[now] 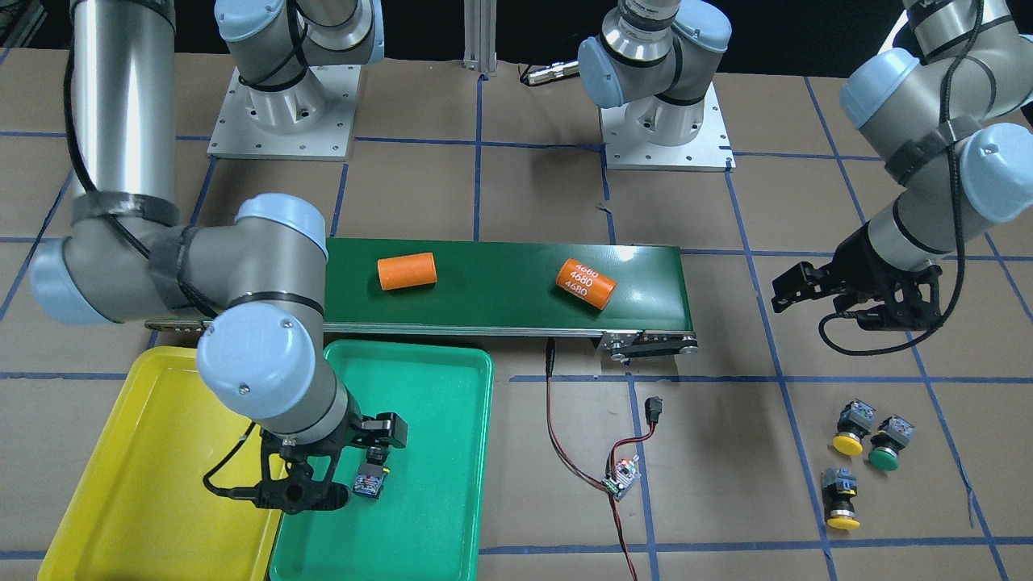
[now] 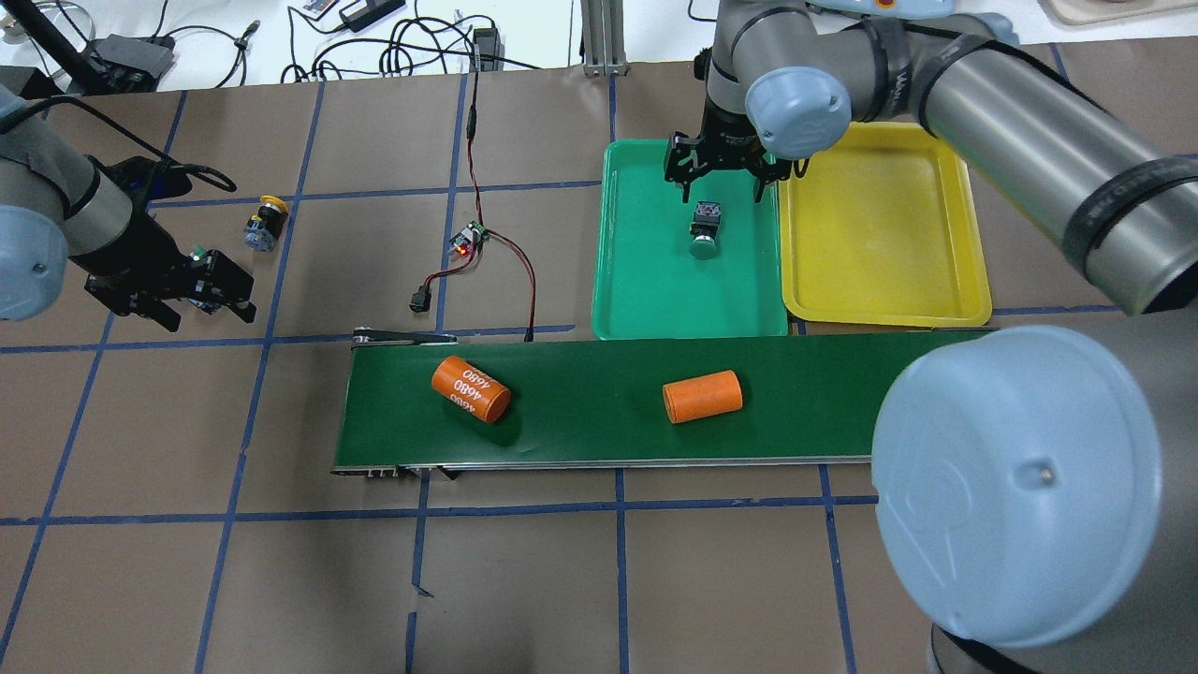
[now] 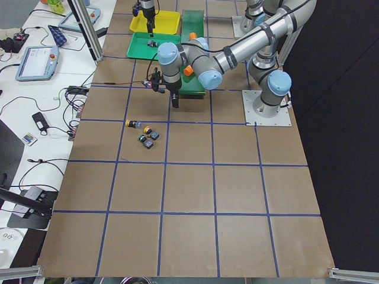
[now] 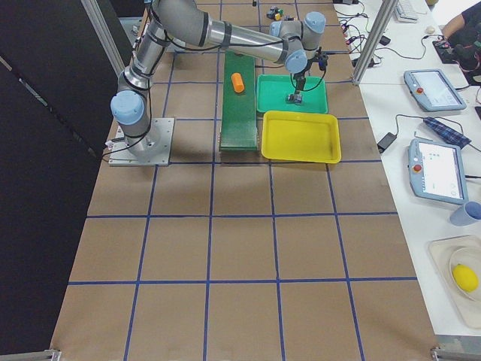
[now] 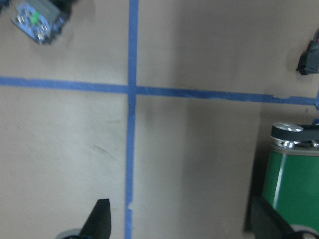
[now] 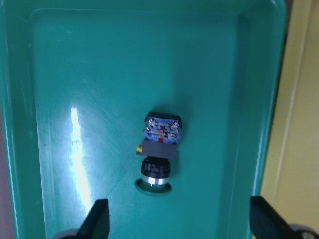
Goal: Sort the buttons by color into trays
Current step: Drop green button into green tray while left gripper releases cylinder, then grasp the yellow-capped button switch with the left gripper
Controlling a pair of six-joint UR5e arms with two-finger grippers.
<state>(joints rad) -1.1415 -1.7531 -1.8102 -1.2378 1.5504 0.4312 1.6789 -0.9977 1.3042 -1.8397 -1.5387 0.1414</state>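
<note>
Where the left arm comes in: left gripper (image 1: pixel 787 289) hangs over bare brown paper, between the belt end and the loose buttons, touching nothing.
Left claw: fingers apart, nothing between them; the wrist view shows paper and blue tape under it.
Loose buttons: three in a close cluster on the table on the robot's left, well apart from both trays.
Cluster detail: table green button (image 1: pixel 888 444) just beside first yellow button (image 1: pixel 851 428); second yellow button (image 1: pixel 841 500) near them, farther from the robot; all lie on their sides.
Circuit board (image 2: pixel 468 239): on the table between the cluster and the trays, red and black wires running off it, black plug (image 2: pixel 418 300) near the belt end.
Conveyor belt (image 2: pixel 580 412): dark green, runs across the middle, nearer the robot than the trays.
On belt: orange cylinder printed 4680 (image 2: pixel 471 388) toward the left end, plain orange cylinder (image 2: pixel 702 396) toward the right, well apart.
Teal-green tray (image 2: pixel 646 281): just beyond the belt.
Tray green button (image 2: pixel 704 229): on its side on the teal-green tray floor, cap pointing toward the belt.
Right gripper (image 2: pixel 721 187): above the teal-green tray, over that button.
Right claw: fingers spread wide, button lies free, not pinched.
Yellow tray (image 2: pixel 880 234): side by side with the teal-green one, on its right.
</note>
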